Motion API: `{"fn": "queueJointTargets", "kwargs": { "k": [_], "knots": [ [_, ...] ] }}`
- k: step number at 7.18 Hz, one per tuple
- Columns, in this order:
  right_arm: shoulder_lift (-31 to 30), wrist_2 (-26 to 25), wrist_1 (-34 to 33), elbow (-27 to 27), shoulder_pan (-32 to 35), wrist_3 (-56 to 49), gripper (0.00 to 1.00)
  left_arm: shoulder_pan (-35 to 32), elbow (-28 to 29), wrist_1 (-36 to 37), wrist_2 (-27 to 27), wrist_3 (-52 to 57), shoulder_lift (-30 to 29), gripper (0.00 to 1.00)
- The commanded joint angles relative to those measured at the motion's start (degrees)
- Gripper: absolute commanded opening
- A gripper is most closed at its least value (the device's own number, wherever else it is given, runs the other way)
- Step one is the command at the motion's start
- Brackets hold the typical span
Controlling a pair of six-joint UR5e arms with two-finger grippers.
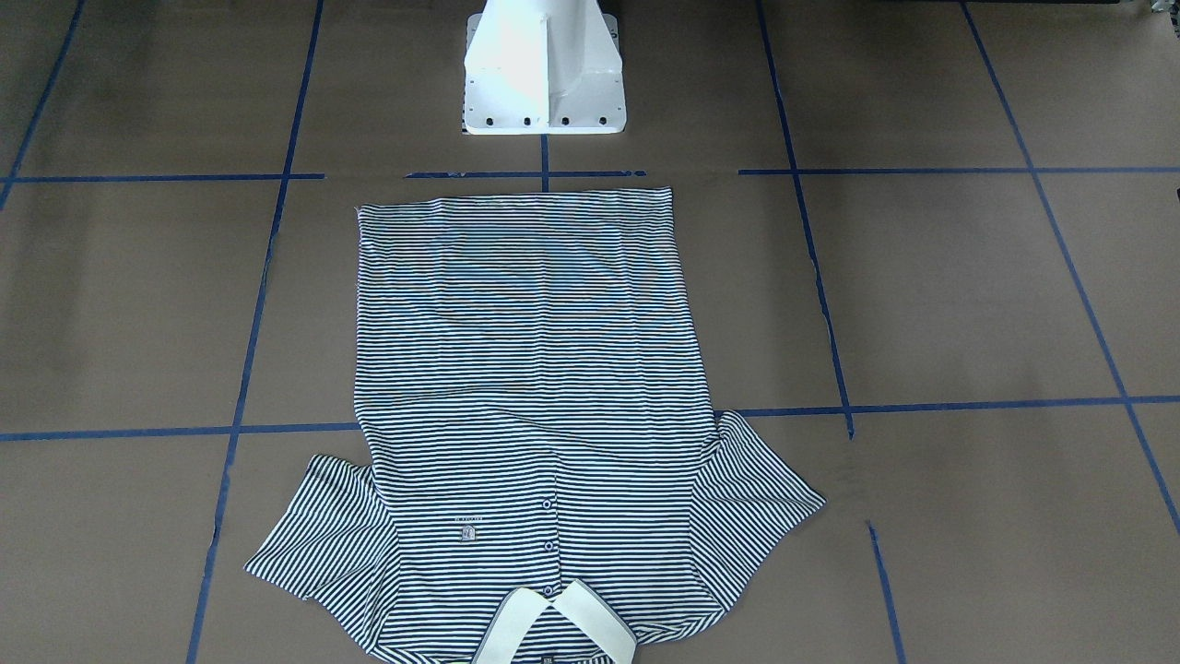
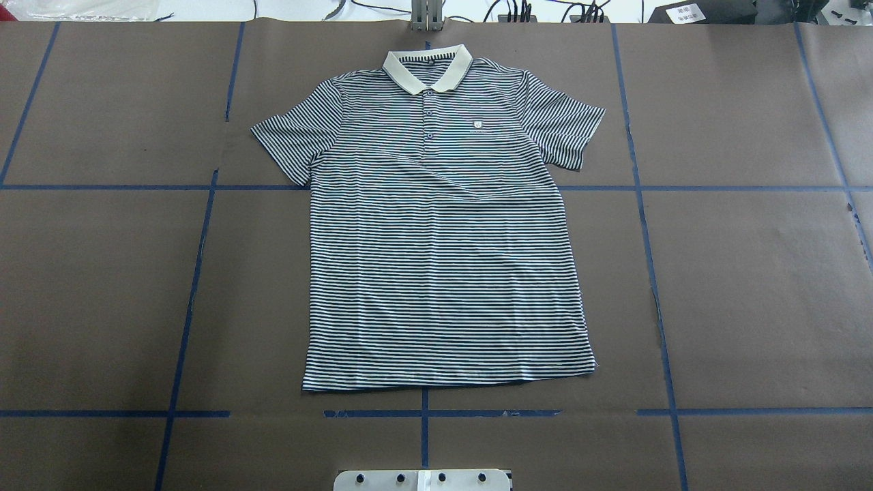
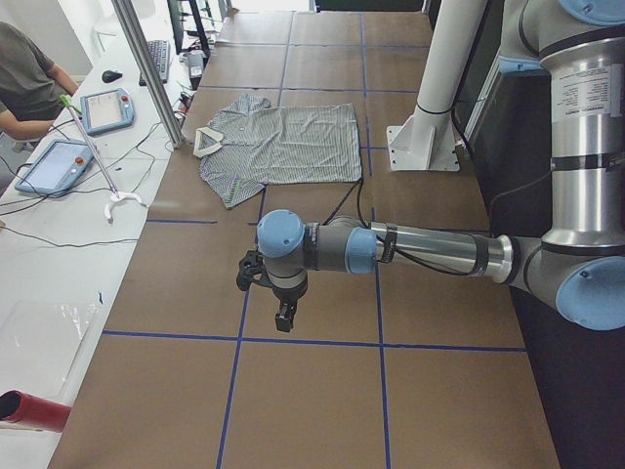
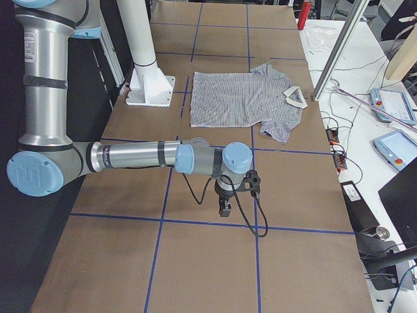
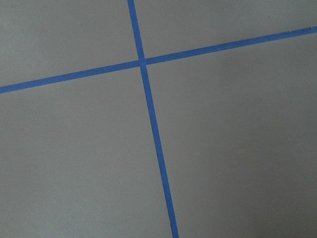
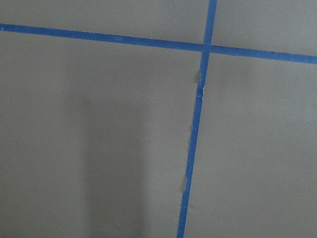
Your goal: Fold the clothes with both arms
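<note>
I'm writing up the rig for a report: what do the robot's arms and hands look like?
The left arm and right arm are silver-grey tubes with light-blue joint caps and black cables. The left hand and right hand are black.

Around my white pedestal base (image 1: 542, 74) I see brown table paper (image 2: 750, 286) gridded with blue tape (image 2: 423, 413), one line crossing just in front of it. Across the table from the pedestal runs a white bench (image 3: 68, 274) with two teach pendants (image 3: 107, 109), a keyboard (image 3: 158, 59) and loose cables (image 3: 59, 239); a person (image 3: 24, 78) sits there, and an aluminium post (image 3: 151, 68) rises between bench and pedestal
</note>
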Motion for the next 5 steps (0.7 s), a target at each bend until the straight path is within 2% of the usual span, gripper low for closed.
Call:
{"fn": "queueJointTargets", "kwargs": {
  "k": [1,5],
  "knots": [
    [-0.04,0.00,0.09,-0.05,0.00,0.31,1.00,0.08,-1.35,-0.09,-0.92,-1.56,-0.49,1.00],
    [-0.65,0.70,2.62,0.74,-0.08,0.75,1.00,0.17,-2.68,-0.70,-1.28,-1.66,-0.59,1.00]
  ]
}}
